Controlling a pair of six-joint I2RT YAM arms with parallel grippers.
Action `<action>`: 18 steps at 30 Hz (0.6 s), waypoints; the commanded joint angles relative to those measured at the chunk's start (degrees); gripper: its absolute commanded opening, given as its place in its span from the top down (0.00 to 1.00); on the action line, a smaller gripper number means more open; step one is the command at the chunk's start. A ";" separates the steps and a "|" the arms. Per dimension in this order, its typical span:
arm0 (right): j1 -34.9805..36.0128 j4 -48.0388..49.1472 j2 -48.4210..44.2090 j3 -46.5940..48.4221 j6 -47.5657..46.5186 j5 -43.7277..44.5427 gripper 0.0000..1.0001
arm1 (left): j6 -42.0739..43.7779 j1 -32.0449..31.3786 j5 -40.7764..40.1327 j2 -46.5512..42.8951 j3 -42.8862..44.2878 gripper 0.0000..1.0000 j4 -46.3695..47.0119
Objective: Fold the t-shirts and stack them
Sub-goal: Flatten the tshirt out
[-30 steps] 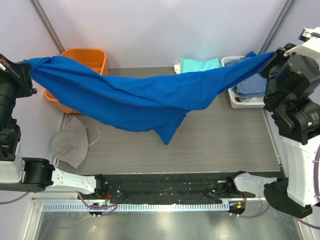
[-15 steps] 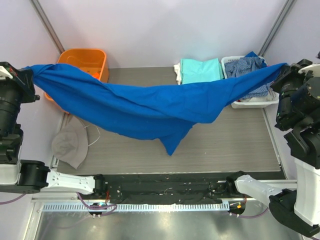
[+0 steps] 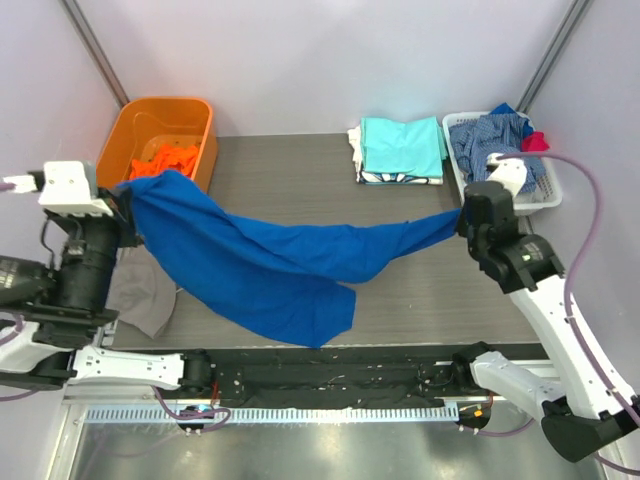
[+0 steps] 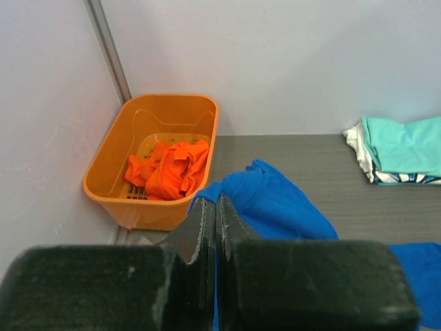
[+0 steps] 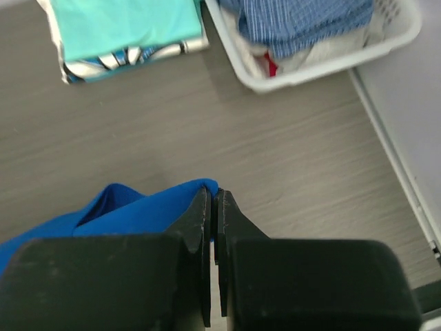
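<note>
Stretching blue t-shirt [image 3: 260,265] over table [image 3: 440,295], left fingers [image 4: 199,231] and right fingers [image 5: 198,231] clamped on opposite ends; next: lower flat.

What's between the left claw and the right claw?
The royal blue cotton t-shirt, pinched at its ends by the left claw and right claw, sagging toward the grey wood-grain table. The top external view shows it.

Robotics laboratory test cell, plain pale partition walls [image 3: 330,60], metal corner struts [image 3: 95,50], wood-grain table [image 3: 290,170], left arm [image 3: 75,280] and right arm [image 3: 550,320] base-mounted at near edge, slotted cable duct [image 3: 270,413], orange tub [image 3: 165,103], white basket [image 5: 324,69].
</note>
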 commanded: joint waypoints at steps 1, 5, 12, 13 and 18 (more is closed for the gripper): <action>0.04 3.54 -1.53 -7.18 5.72 -0.12 0.99 | -6.51 -1.23 -13.06 -3.89 -8.41 1.00 7.40; 0.04 3.54 -1.44 -12.81 8.01 0.68 0.99 | -8.28 -2.46 -13.06 -5.04 -12.81 1.00 10.29; -0.05 3.98 -1.44 -14.23 7.75 0.24 0.99 | -8.90 -3.26 -13.06 -4.96 -12.90 1.00 9.68; 0.04 3.98 -1.35 -14.23 7.66 0.50 0.99 | -8.99 -3.26 -13.06 -5.13 -13.16 1.00 9.60; -0.05 3.98 -0.04 -15.10 7.57 -1.08 0.99 | -9.43 -3.35 -13.06 -5.49 -13.25 1.00 9.51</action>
